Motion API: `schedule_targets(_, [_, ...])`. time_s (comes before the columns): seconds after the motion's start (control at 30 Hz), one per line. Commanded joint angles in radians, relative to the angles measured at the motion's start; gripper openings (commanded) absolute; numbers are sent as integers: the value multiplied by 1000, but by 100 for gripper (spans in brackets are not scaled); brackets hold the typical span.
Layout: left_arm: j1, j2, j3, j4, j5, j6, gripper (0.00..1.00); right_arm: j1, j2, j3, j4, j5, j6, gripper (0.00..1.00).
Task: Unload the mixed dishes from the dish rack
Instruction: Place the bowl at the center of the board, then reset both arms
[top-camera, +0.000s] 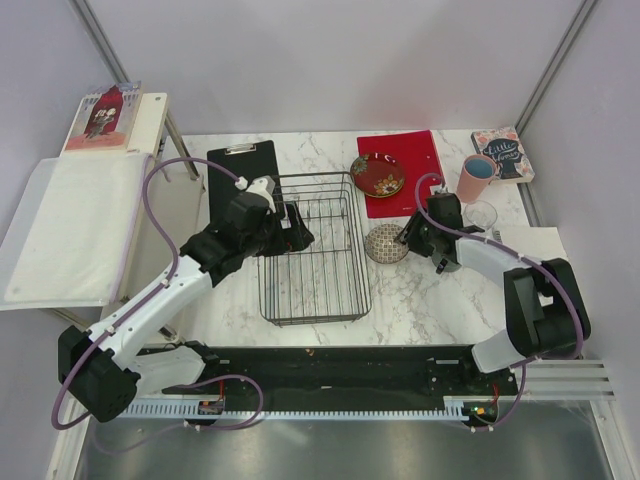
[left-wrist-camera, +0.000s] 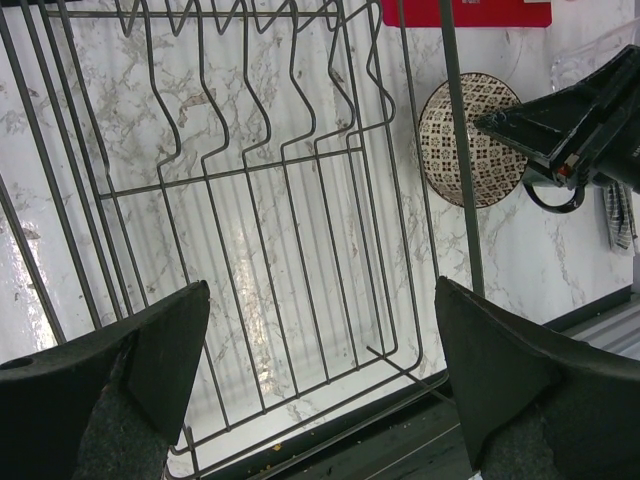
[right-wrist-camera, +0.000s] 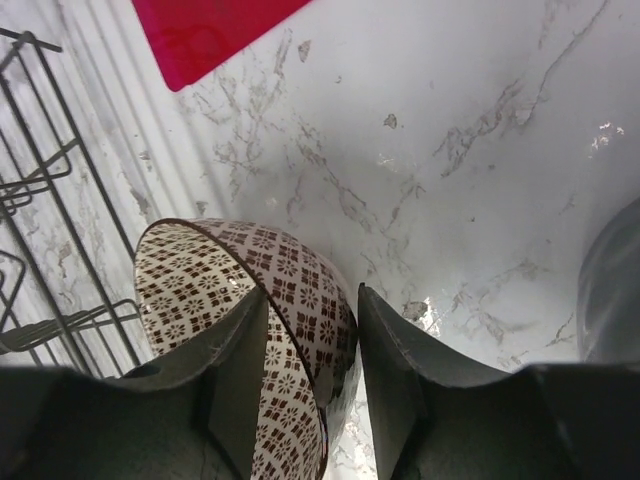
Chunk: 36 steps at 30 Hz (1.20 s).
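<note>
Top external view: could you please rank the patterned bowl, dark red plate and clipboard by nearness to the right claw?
1. patterned bowl, in the right claw
2. dark red plate, on the red mat
3. black clipboard, past the dish rack

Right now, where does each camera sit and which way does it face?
Top external: above and behind the robot, looking down at the table; left arm, right arm and dish rack show.
Left wrist: above the dish rack, facing down through it; left gripper open at the bottom.
Right wrist: low over the table; right gripper straddles the bowl rim.
Both wrist views share bowl and dish rack.
</note>
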Motion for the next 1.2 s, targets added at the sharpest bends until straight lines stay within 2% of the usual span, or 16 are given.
schedule_targets(0.0, [-2,-6,7,45,12,12,99,1,-81,60,19,-13,-4,49])
schedule_targets(0.27, [-2,-18,-3,47,10,12,99,1,-173,130,-67,17,-21,51])
schedule_targets(0.53, [-2,-9,-8,45,20,6,99,1,-266,126,-99,18,-26,51])
schedule_targets(0.73, [-2,-1,-13,45,29,11,99,59,-508,45,100,-121,-88,51])
schedule_targets(0.8, [-3,2,-16,45,26,14,99,146,-613,32,116,-88,-160,52])
schedule_targets(0.9, [-14,5,-17,48,9,12,99,266,-705,35,79,42,-239,54])
schedule_targets(0.97, [-25,10,-17,50,-11,15,99,309,-736,42,53,110,-265,56])
schedule_targets(1.17, [-94,25,-8,51,-85,3,99,342,-743,31,-5,167,-305,56])
